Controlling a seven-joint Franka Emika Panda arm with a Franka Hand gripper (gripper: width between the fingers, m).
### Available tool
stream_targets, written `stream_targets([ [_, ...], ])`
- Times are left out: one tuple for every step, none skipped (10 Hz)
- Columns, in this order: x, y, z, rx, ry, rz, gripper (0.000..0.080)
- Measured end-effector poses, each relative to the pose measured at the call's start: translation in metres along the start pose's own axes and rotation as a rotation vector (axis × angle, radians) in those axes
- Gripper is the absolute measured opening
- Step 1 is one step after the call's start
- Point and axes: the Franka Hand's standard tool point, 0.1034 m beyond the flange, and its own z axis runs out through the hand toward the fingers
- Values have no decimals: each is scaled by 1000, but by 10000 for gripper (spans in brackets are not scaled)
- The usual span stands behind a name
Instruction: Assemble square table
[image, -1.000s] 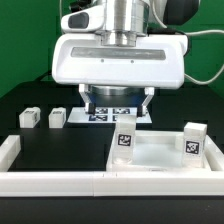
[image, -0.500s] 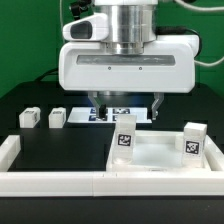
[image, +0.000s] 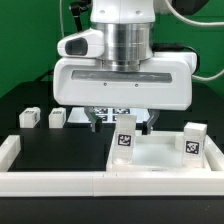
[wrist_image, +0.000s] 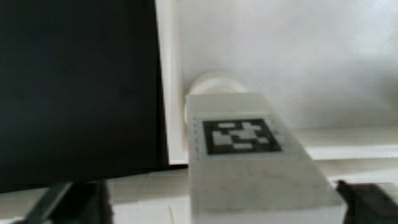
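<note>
White plastic houses the two-finger gripper (image: 123, 123), whose dark fingers (image: 97, 120) are spread wide and grip nothing. Just in front of the gap between them, an upright white tagged leg block (image: 125, 140) stands at a corner of the thick white square plastic slab (image: 155, 158). In the wrist view that block (wrist_image: 240, 140) sits between the two fingertips (wrist_image: 68, 205), touching neither. A second upright leg block (image: 193, 142) stands on the slab, out past the finger on the exterior view's right. Past the other finger, one small loose leg block (image: 57, 118) and a further loose block (image: 28, 117) lie on the black table (image: 60, 150). Behind the fingers lies the marker board (image: 120, 111).
</note>
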Motion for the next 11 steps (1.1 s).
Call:
stream_targets([
  [0,0,0,0,0,14,464],
  [0,0,0,0,0,48,285],
  [0,-1,0,1,0,156,289],
  [0,-1,0,1,0,196,289],
  [0,-1,0,2,0,285,289],
  [0,-1,1,1,1,360,289],
  [1,0,2,8,16,515,289],
  [1,-1,3,24,16,669,289],
  [2,-4,3,42,18,796,289],
  [2,-8,3,60,13,933,290],
  [2,-12,3,71,11,1056,290],
])
